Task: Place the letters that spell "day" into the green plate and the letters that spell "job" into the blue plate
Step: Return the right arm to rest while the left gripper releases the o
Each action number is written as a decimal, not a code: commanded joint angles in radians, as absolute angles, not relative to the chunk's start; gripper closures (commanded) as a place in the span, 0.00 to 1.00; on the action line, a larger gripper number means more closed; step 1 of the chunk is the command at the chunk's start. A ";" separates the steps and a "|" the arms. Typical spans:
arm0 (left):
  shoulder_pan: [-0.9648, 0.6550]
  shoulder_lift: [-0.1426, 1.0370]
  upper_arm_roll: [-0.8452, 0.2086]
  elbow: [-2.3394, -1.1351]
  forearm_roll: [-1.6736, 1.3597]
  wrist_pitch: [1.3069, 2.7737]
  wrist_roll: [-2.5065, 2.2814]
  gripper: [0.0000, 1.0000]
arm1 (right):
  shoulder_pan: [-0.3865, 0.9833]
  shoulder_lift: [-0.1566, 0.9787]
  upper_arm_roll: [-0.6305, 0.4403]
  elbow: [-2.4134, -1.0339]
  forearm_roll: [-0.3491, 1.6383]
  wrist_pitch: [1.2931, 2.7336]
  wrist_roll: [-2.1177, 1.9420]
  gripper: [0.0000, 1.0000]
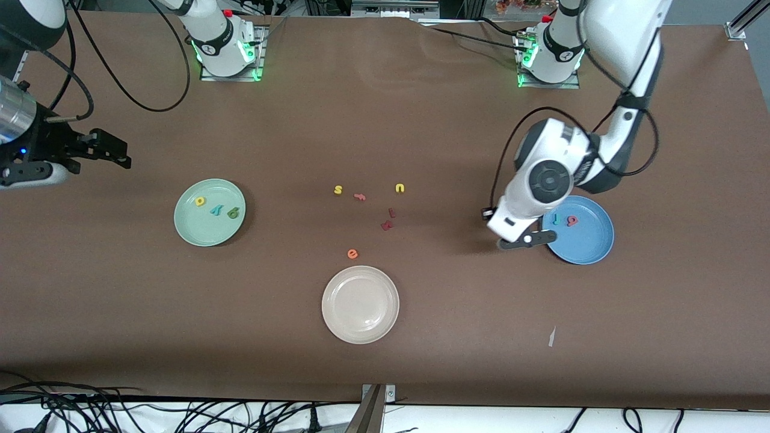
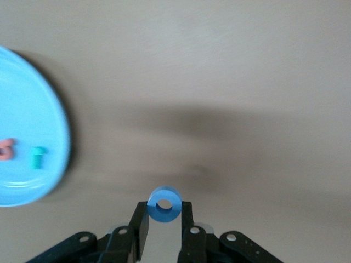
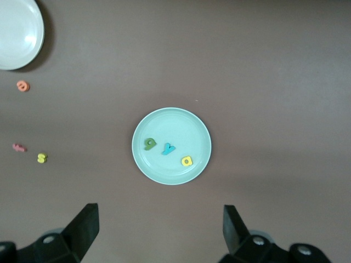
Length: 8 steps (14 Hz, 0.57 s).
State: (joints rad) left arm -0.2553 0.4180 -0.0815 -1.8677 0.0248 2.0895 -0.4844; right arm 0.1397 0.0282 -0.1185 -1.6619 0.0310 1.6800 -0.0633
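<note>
The green plate (image 1: pixel 209 231) holds the yellow "a" (image 1: pixel 200 201), teal "y" (image 1: pixel 216 210) and olive "g" (image 1: pixel 233 212). These also show in the right wrist view: "a" (image 3: pixel 187 161), "y" (image 3: pixel 168 148) and "g" (image 3: pixel 149 144) on the plate (image 3: pixel 175 123). The blue plate (image 1: pixel 586 246) holds the teal "j" (image 1: pixel 556 219) and salmon "b" (image 1: pixel 571 221). My left gripper (image 1: pixel 529 239) is over the table just beside that plate's rim, shut on the blue ring "o" (image 2: pixel 164 193). My right gripper (image 1: pixel 99 150) waits open and empty at the right arm's end of the table.
Between the plates lie a yellow "s" (image 1: pixel 338 190), salmon "f" (image 1: pixel 360 196), yellow "u" (image 1: pixel 399 188), two dark red letters (image 1: pixel 387 225) and an orange "e" (image 1: pixel 352 254). A beige-white plate (image 1: pixel 360 325) sits nearer the front camera. A white scrap (image 1: pixel 551 337) lies near the front edge.
</note>
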 commanded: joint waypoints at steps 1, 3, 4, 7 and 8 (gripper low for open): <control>-0.158 0.319 -0.090 -2.017 0.049 2.126 -0.324 0.87 | 0.040 -0.081 -0.014 -1.793 0.006 1.743 -0.023 0.00; -0.105 0.319 -0.091 -2.089 0.103 2.219 -0.273 0.87 | 0.017 -0.081 -0.006 -1.783 0.005 1.750 -0.025 0.00; -0.075 0.321 -0.091 -2.133 0.121 2.290 -0.244 0.87 | 0.014 -0.078 -0.006 -1.784 0.009 1.749 -0.022 0.00; 0.017 0.339 -0.089 -2.186 0.159 2.390 -0.143 0.87 | 0.023 -0.062 -0.005 -1.761 0.003 1.738 -0.023 0.00; 0.038 0.341 -0.090 -2.184 0.160 2.390 -0.108 0.83 | 0.021 -0.049 -0.006 -1.752 0.009 1.738 -0.021 0.00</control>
State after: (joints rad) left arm -0.0076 0.3592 -0.0778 -2.1663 0.1361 2.3742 -0.1775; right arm 0.0390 -0.0571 -0.0250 -1.7551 0.0180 1.7281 -0.0370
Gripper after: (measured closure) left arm 0.718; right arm 0.000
